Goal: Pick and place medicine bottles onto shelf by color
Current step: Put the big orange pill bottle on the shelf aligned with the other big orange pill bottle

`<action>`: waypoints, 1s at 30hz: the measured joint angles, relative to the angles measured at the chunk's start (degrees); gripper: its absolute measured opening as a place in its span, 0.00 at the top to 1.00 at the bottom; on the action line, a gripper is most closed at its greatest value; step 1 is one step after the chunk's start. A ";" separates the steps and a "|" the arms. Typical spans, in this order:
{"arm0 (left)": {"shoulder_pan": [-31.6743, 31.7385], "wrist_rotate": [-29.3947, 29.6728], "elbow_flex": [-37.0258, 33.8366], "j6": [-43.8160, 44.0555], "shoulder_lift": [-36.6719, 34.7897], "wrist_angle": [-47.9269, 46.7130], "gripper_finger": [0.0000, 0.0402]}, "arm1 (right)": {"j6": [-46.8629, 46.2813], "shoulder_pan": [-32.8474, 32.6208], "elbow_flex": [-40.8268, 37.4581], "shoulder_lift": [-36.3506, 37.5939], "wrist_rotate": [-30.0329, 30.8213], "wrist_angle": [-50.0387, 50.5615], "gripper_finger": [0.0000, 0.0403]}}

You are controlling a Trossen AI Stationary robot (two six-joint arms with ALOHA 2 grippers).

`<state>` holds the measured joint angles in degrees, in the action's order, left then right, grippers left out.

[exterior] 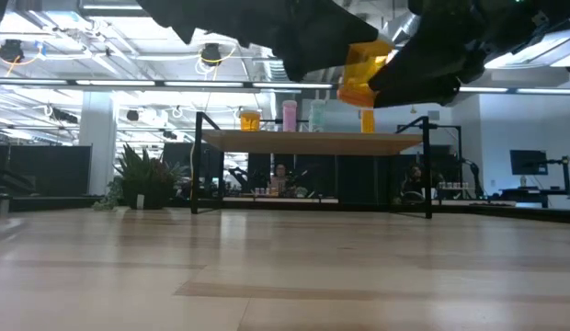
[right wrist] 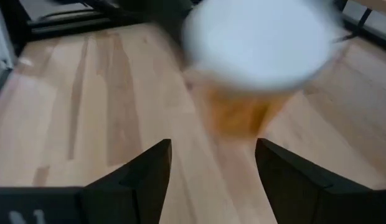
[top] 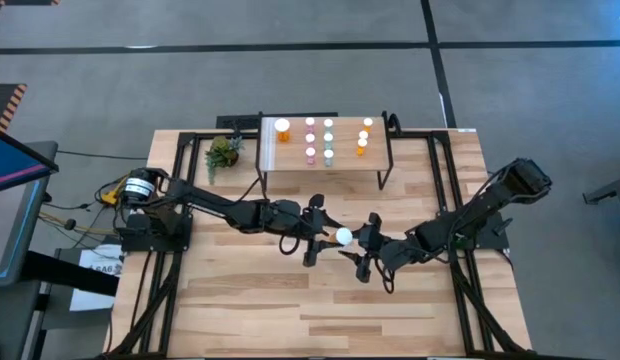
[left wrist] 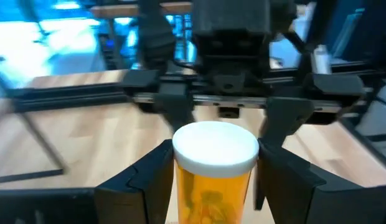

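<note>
The left gripper (top: 328,237) is clamped on a large orange medicine bottle (top: 343,237) with a white cap, held above the table's middle — its fingers (left wrist: 149,180) press the bottle's sides in the left wrist view, and the low view shows the orange body (exterior: 363,74) well clear of the tabletop. The right gripper (top: 362,252) faces it from the other side, its fingers (right wrist: 143,177) spread wide and apart from the bottle (right wrist: 255,68), which sits just ahead of them.

Behind the two grippers stands the shelf (top: 290,160), its light wood top on thin black legs. On it are another large orange bottle (top: 282,129) at the left end, a column of pink bottles (top: 310,138), a column of teal bottles (top: 328,140) beside it, and small orange bottles (top: 363,136) towards the right. A small green plant (top: 223,153) sits on the table (top: 250,300) just left of the shelf.

Both dark arms cross the space in front of the shelf — nothing else lies on the wood beneath them.
</note>
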<state>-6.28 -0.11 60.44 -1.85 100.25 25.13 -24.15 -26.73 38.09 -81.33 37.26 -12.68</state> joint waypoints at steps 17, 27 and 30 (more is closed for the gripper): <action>0.39 39.71 0.03 -3.02 -19.25 -13.80 0.53 | -5.76 -8.49 0.00 10.18 9.24 12.97 0.37; 3.41 50.52 -10.27 -0.16 -21.86 -3.98 0.53 | -5.93 -8.75 -0.02 9.81 10.79 13.40 0.37; 6.12 50.65 -14.25 1.10 -21.86 1.75 0.53 | -6.03 -8.75 -0.02 9.81 10.80 13.54 0.37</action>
<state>-0.16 50.54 46.19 -0.75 78.39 26.88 -30.18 -35.48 38.06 -71.53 48.05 0.86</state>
